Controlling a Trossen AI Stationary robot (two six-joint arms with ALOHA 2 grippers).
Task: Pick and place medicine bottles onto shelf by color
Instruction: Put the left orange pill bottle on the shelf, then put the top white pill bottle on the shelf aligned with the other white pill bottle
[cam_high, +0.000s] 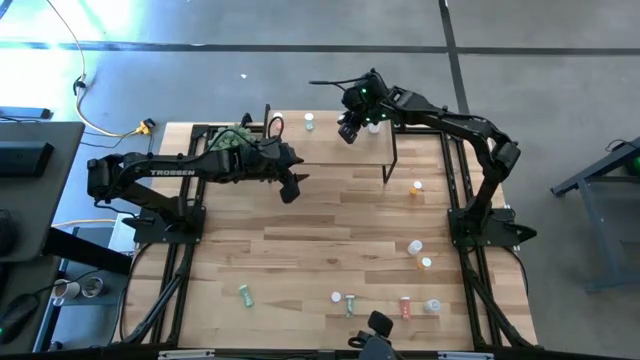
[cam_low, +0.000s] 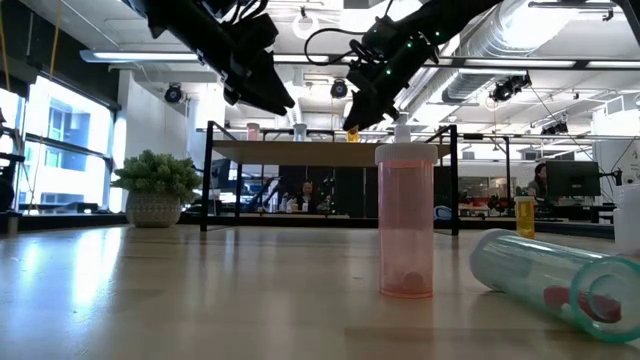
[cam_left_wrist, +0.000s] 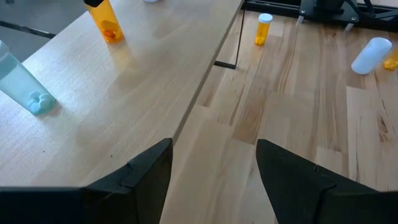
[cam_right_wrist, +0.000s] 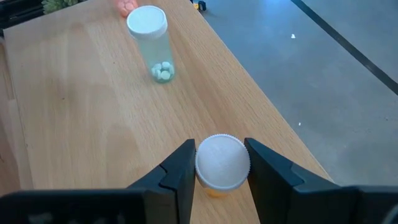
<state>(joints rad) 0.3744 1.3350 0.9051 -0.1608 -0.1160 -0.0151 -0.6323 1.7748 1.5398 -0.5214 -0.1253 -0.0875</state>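
Pinching an orange medicine bottle (cam_right_wrist: 217, 167) just under its white cap, the right claw (cam_right_wrist: 217, 171) stands narrowly parted, both fingers pressed on the bottle's sides, over the shelf (cam_right_wrist: 81, 106) near its outer edge. On the high view that puts claw and bottle toward 1 o'clock of the tabletop (cam_high: 330, 230). Ahead of it on the shelf stands a clear green-tinted bottle (cam_right_wrist: 152, 42) with a few pills at its base, well apart from the held one.

The left claw (cam_left_wrist: 214, 180) hangs partly open and empty above the shelf's front edge, around 11 o'clock, with an orange bottle (cam_left_wrist: 104, 20) and a pale blue-green one (cam_left_wrist: 23, 87) standing on the shelf beyond it.

More bottles lie or stand toward 3 to 6 o'clock on the tabletop, among them an upright pink bottle (cam_low: 405, 222) and a toppled teal one (cam_low: 550, 275).

These bottles look light, rigid and smooth-walled plastic, probably slippery and easy to tip since they are tall and narrow. A grip across the body just below the ribbed cap, square to the axis, seems safest; lying ones would likely roll if nudged off-centre.
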